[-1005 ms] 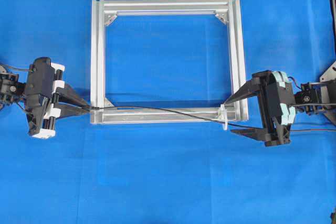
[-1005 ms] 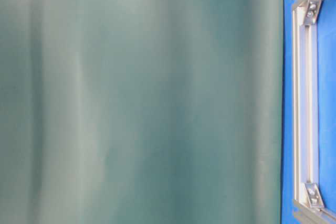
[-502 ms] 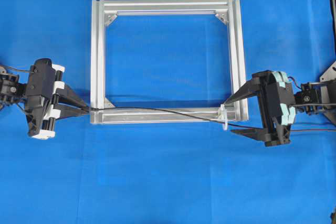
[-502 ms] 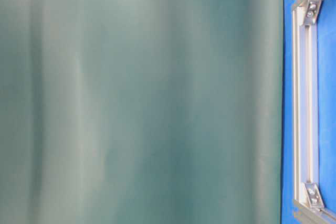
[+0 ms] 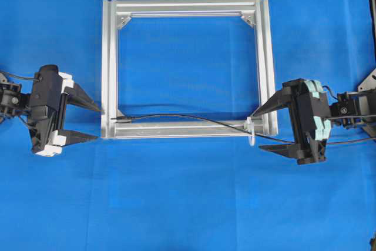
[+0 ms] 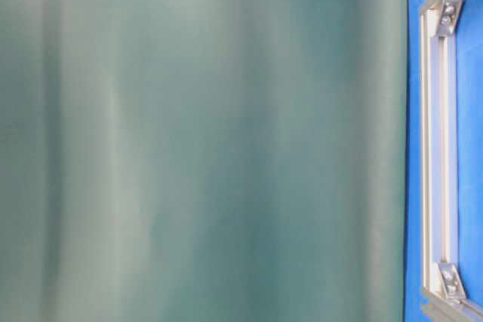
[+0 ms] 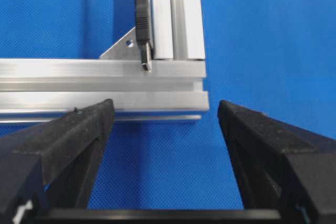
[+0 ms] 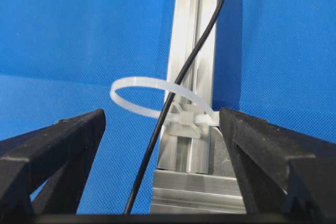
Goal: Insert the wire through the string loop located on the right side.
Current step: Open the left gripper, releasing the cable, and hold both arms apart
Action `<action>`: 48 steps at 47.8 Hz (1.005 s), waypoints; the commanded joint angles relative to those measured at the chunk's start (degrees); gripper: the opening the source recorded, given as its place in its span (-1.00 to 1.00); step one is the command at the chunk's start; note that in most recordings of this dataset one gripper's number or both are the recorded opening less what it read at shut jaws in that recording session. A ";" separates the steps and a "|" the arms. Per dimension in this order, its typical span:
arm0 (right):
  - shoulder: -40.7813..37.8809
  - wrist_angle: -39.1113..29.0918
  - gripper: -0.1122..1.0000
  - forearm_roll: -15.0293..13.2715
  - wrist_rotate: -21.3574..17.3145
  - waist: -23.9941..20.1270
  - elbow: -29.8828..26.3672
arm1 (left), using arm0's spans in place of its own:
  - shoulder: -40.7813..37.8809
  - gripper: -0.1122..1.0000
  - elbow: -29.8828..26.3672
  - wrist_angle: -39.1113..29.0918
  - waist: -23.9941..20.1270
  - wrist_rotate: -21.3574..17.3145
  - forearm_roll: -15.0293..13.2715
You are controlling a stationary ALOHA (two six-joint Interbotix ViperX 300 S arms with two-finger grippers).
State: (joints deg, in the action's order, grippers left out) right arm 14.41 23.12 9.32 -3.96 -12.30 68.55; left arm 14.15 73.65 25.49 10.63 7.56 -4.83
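Threaded, by the look of it! Long thin black wire (image 5: 194,120) running through the small white translucent string loop (image 5: 251,131) at the right end of the square aluminium frame's (image 5: 109,57) near bar. Confirmed from the right wrist view: wire (image 8: 173,98) passing up through the ring of the loop (image 8: 137,94), which stands off the bar on its little clasp. Small cylindrical plug with a metallic tip (image 7: 143,24) lying at the frame's near left corner, tip resting on the bar beside the triangular silver corner bracket (image 7: 122,46).

Left gripper (image 5: 89,121) just off that corner, jaws spread wide and holding nothing (plug lying clear between and beyond the black pads (image 7: 79,129)). Right gripper (image 5: 263,129) spread wide as well, straddling the loop at the near right corner, wire passing between its jaws without being pinched.

Judging from this: insertion done, wire released on both sides. Little left beyond drawing the arms away without snagging the wire's tail trailing off to the right over the blue cloth-covered table (image 5: 188,204).

No containers anywhere in view; table-level camera mostly blocked by a blurred grey-green surface.
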 commanded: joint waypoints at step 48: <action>16.52 -16.08 0.89 -0.09 3.69 1.23 -4.92 | 18.37 0.51 -6.33 -13.71 -3.34 -0.79 0.18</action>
State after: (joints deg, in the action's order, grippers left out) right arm 30.94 6.86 9.23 -0.44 -11.25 64.86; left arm 32.61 68.38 11.60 7.47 6.86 -4.83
